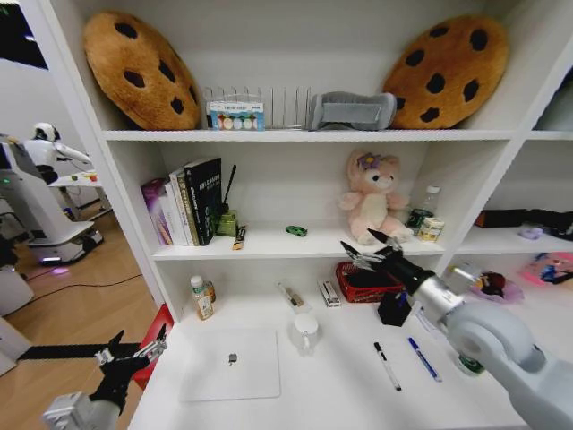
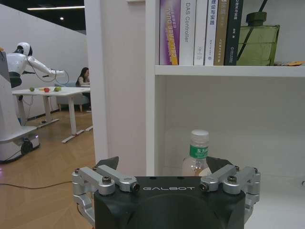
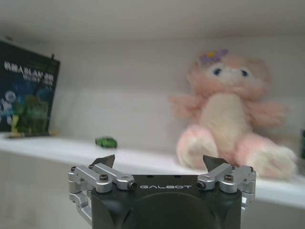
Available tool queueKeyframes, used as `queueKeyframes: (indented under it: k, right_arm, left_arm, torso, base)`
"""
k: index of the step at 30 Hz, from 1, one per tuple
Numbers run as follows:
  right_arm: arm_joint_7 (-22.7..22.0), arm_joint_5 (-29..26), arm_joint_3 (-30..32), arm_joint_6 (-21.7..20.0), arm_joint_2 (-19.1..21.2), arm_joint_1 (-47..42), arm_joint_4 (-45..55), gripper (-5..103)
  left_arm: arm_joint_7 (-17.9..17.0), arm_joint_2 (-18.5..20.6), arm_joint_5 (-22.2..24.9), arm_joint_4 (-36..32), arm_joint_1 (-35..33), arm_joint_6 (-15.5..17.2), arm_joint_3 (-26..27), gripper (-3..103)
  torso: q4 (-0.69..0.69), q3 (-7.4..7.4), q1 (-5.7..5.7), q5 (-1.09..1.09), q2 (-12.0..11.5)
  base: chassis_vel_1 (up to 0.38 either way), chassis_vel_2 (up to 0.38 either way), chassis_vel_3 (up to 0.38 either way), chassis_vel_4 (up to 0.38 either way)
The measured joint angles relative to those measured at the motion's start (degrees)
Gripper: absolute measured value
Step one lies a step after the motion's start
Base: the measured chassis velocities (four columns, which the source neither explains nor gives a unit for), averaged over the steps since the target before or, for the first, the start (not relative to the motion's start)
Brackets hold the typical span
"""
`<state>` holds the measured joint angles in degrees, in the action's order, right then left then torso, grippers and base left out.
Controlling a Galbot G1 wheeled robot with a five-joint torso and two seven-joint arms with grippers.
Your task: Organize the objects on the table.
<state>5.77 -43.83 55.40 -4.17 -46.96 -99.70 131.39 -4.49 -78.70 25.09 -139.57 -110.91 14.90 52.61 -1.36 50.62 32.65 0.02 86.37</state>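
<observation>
A slim silver laptop lies shut on the white table, front left. A black pen and a blue pen lie side by side to the right. The tiny green toy car sits on the shelf above the table. My right gripper is open, raised in front of that shelf between the car and the pink plush bear, touching neither. My left gripper is open and holds nothing, low off the table's left edge.
A white mug stands beside the laptop; a red basket and a bottle stand at the back of the table. Books fill the shelf's left part. Cookie cushions lean on the top shelf.
</observation>
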Motion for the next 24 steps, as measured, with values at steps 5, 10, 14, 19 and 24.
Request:
queueKeyframes:
  k: [5,10,14,19,24]
  right_arm:
    - [3.33,13.22,3.47,6.00,-12.88,-10.90,0.17,100]
    - [0.35,18.85,-0.23,10.03,-25.62,-14.05,-2.53,100]
    - [-1.79,21.32,-2.33,11.94,-28.47,-14.28,-4.36,100]
    - [-4.01,23.05,-4.19,11.71,-29.16,-13.05,-5.53,100]
    - [-4.30,22.53,-5.41,10.92,-28.36,-11.95,-5.48,100]
  left_arm:
    - [-0.01,0.00,0.00,0.00,0.00,0.01,0.00,100]
    - [-0.01,0.01,0.00,0.00,0.00,0.00,-0.01,100]
    - [-0.01,0.01,0.00,0.00,0.00,0.01,0.00,100]
    - [-0.01,0.00,0.00,0.00,0.00,0.01,0.00,100]
    - [-0.01,0.01,0.00,0.00,0.00,0.00,0.00,100]
  torso:
    - [0.05,0.00,-0.01,-0.05,0.00]
    - [0.00,0.00,0.00,-0.03,0.00]
    - [0.03,0.00,-0.01,-0.03,0.00]
    - [0.04,0.01,0.01,-0.02,-0.01]
    - [0.04,0.01,0.01,-0.03,-0.01]
  base:
    - [0.000,0.000,0.000,0.000]
    - [0.000,0.000,0.000,0.000]
    - [0.000,0.000,0.000,0.000]
    - [0.000,0.000,0.000,0.000]
    - [0.000,0.000,0.000,0.000]
